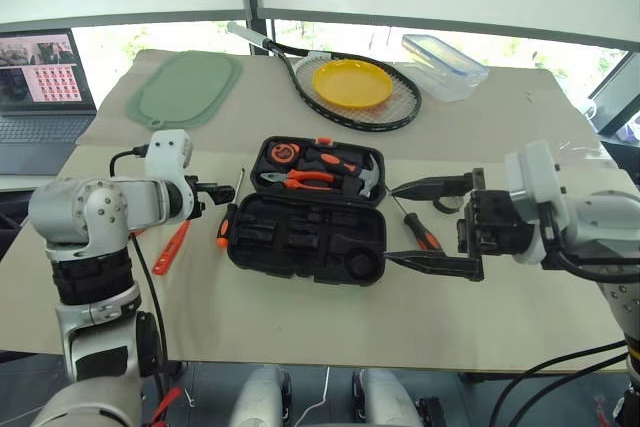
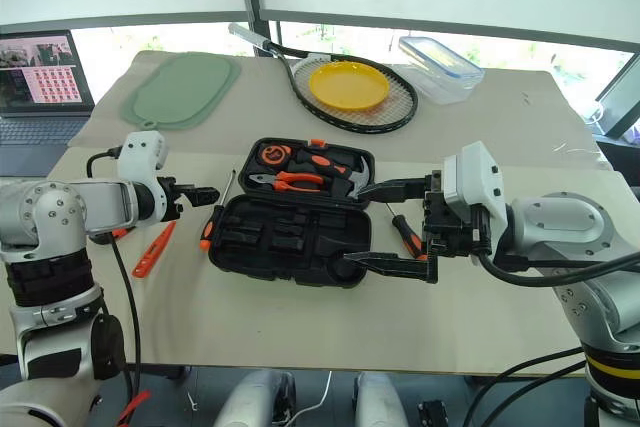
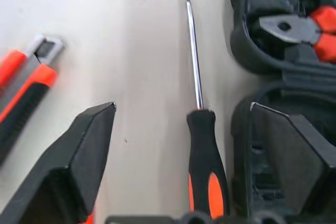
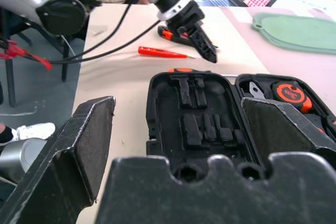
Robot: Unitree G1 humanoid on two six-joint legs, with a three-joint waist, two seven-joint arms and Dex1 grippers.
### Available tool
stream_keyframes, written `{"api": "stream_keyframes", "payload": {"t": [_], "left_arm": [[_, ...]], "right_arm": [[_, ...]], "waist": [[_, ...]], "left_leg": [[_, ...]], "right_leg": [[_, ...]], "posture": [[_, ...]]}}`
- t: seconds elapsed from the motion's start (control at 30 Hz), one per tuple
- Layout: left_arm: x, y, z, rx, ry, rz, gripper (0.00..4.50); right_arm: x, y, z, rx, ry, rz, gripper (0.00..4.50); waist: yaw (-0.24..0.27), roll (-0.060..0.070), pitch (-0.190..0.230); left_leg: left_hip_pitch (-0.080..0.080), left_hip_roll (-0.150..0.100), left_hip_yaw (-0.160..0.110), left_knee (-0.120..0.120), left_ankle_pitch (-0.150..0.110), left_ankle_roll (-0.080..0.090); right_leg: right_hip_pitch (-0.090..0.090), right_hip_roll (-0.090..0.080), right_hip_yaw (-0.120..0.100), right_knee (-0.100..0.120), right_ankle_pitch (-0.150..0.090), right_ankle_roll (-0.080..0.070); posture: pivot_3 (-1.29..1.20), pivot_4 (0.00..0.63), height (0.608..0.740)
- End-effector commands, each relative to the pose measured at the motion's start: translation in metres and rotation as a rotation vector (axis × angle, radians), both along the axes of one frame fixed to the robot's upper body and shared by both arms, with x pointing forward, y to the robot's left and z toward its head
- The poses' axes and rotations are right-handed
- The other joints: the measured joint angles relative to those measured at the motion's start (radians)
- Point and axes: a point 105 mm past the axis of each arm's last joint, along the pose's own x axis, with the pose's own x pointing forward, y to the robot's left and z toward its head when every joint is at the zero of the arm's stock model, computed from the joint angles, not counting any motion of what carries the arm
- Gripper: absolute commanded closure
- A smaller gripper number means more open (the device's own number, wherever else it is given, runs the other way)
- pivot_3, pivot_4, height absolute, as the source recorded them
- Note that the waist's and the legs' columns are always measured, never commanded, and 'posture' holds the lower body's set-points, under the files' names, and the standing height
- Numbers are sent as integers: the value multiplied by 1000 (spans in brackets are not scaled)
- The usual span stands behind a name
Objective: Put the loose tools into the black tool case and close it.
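With the black moulded tool case (image 1: 305,237) lying open mid-table, straddle the orange-and-black screwdriver (image 3: 206,150) just beside its left edge with your spread, empty left gripper (image 3: 184,124), without touching the handle, while your wide-open right gripper (image 1: 432,224) waits.

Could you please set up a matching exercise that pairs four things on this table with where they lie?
Things:
1. Yellow plate
2. Pliers
3. Utility knife
4. Clear box

Places:
A. Inside the open case
B. On the racket
C. Far side of the table, right of the racket
D. Table, left of the case, beside the screwdriver

Pairs: 1-B, 2-A, 3-D, 4-C
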Motion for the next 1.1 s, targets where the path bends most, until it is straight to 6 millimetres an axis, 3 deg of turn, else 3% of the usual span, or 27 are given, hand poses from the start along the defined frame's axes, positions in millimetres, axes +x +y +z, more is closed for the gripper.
{"api": "stream_keyframes", "payload": {"t": [0.03, 0.2, 0.37, 0.63, 0.73, 0.87, 1.1], "left_arm": [[1, -2, -3, 1, 10, 8, 79], [0, -15, -18, -52, 45, -17, 79], [3, -27, -16, -88, 58, -78, 79], [6, -17, -19, -39, 141, -92, 79], [15, -18, 6, -129, 69, -96, 79], [17, -20, 22, -161, 33, -125, 79], [8, 4, 5, -30, 128, -87, 79]], "right_arm": [[-2, 2, 9, 7, -18, 26, 0], [-2, 3, 10, -1, -10, 42, 0], [-7, 9, 7, 19, -5, 42, 0], [-17, 11, -6, 64, -5, -29, 0], [-20, 11, -9, 81, 1, -57, 0], [-22, 13, -13, 85, 8, -62, 0], [-20, 14, -12, 93, 3, -66, 0]], "waist": [[1, 0, 0], [2, 0, 0], [2, -1, 0], [2, -1, 1], [4, -2, 1], [2, -2, 1], [-5, -2, 1]], "left_leg": [[0, 0, 0, 0, 0, 0], [0, 0, 0, 0, 0, 0], [0, 0, 0, 0, 0, 0], [-1, 0, 0, 0, 0, 0], [-1, 0, 0, 0, 0, 0], [-1, 0, 0, 1, 0, 0], [-1, 0, 0, 0, 0, 0]], "right_leg": [[0, 0, 0, 0, 0, 0], [0, 0, 0, 0, 0, 0], [0, 0, 0, 0, 0, 0], [0, 0, 0, 0, 0, 0], [0, 0, -1, 0, 0, 0], [0, 0, -1, 0, 0, 0], [0, 2, -1, 0, 0, 0]], "posture": [[0, 150, 738], [0, 150, 738], [0, 150, 738], [0, 150, 738], [0, 150, 738], [0, 150, 738], [0, 150, 738]]}}
